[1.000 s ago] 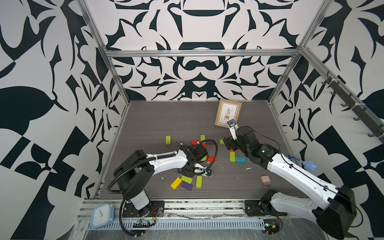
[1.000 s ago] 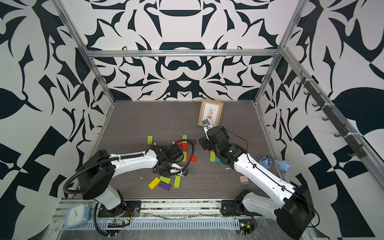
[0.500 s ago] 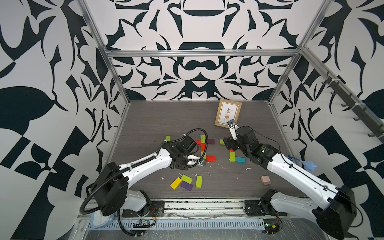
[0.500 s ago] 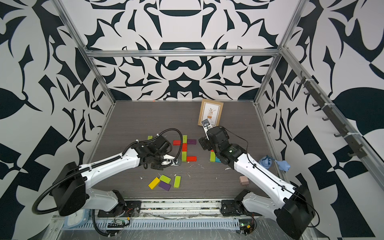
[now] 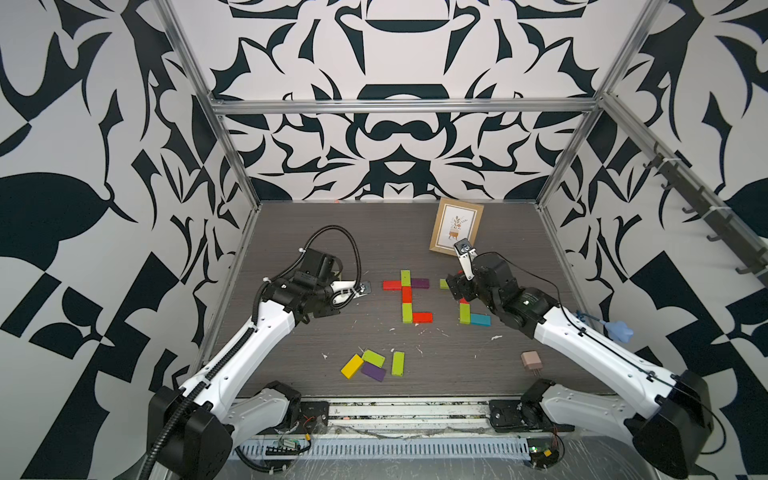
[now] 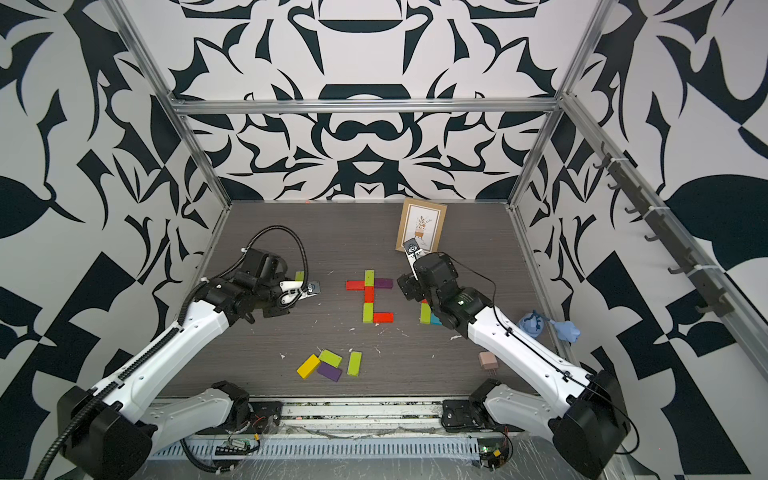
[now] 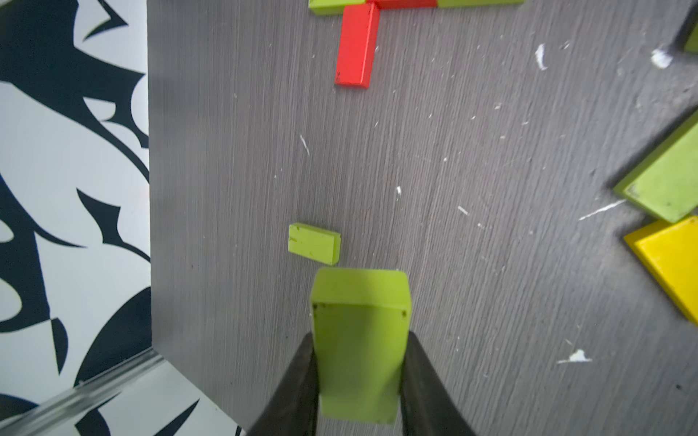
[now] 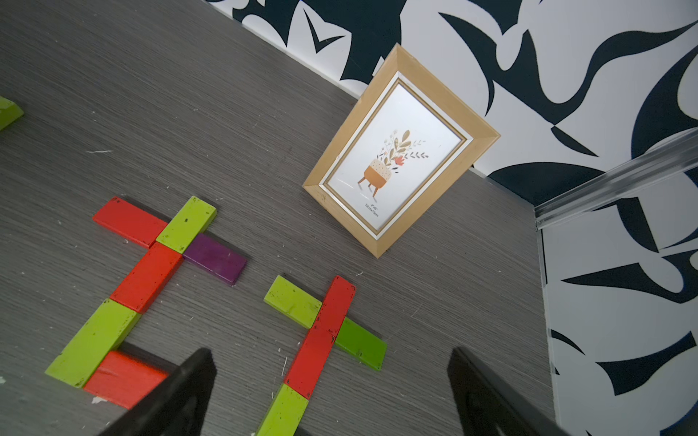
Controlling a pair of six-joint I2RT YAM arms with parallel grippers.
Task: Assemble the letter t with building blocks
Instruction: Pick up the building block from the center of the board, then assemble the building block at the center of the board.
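On the grey table (image 5: pixel 457 374), a wooden picture frame (image 5: pixel 456 226) stands at 1 o'clock from centre. A six-block t (image 5: pixel 406 296) lies at centre; four loose blocks (image 5: pixel 372 357) at 6 o'clock. The left gripper (image 7: pixel 359 351), at 9 o'clock, pinches a lime green block (image 7: pixel 360 302); the right gripper (image 8: pixel 330 355) stands wide open over a second t (image 8: pixel 334 305) at 3 o'clock.

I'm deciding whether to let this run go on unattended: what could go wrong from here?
1. The left gripper pinches the lime block near one end, with much of it sticking out; it might pivot or slip when set down.
2. The open right gripper hovers over the red stem block laid near the picture frame; its fingers could knock it askew.
3. A far reach might tip that frame.
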